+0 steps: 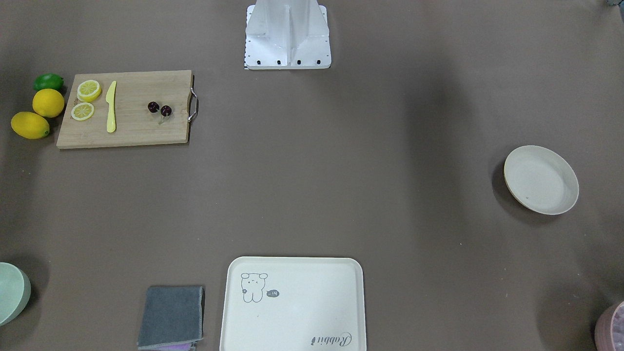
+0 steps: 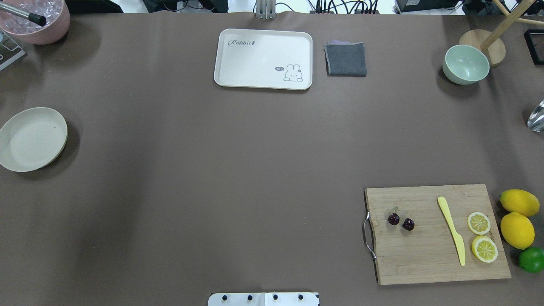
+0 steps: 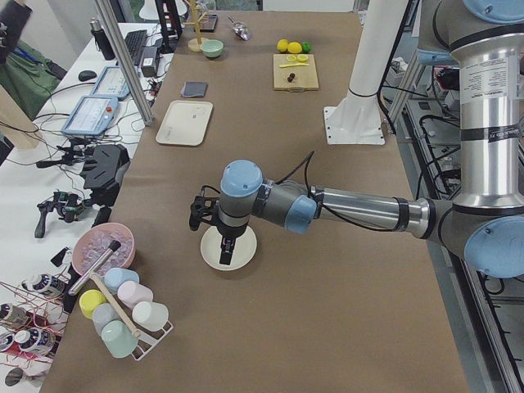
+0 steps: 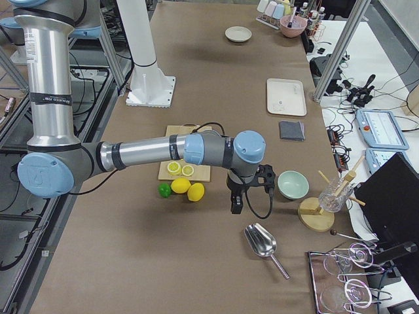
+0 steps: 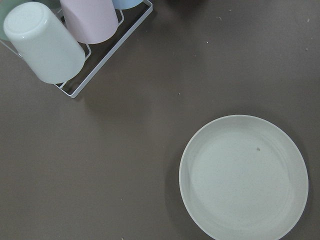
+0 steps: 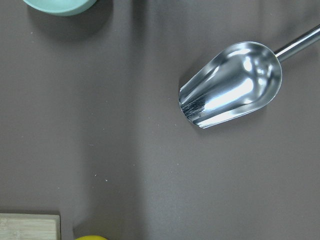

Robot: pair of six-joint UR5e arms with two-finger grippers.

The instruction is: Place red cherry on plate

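The red cherry [image 1: 160,109] is a pair of dark glossy fruits lying on a wooden cutting board [image 1: 131,127], also seen from overhead as the cherry [image 2: 400,222] on the board [image 2: 429,263]. The round cream plate [image 2: 32,139] sits at the opposite end of the table and shows in the left wrist view as the plate [image 5: 244,177]. In the exterior left view my left gripper [image 3: 228,254] hangs above the plate [image 3: 211,250]. My right gripper [image 4: 236,206] hovers past the lemons, beside the board. I cannot tell whether either gripper is open or shut.
On the board lie a yellow knife [image 2: 451,230] and two lemon slices [image 2: 479,222]. Two lemons [image 2: 517,230] and a lime [image 2: 531,259] sit beside it. Further off are a cream tray [image 2: 263,40], a grey cloth [image 2: 346,59], a green bowl [image 2: 466,64], a metal scoop [image 6: 231,84] and a cup rack [image 5: 75,90].
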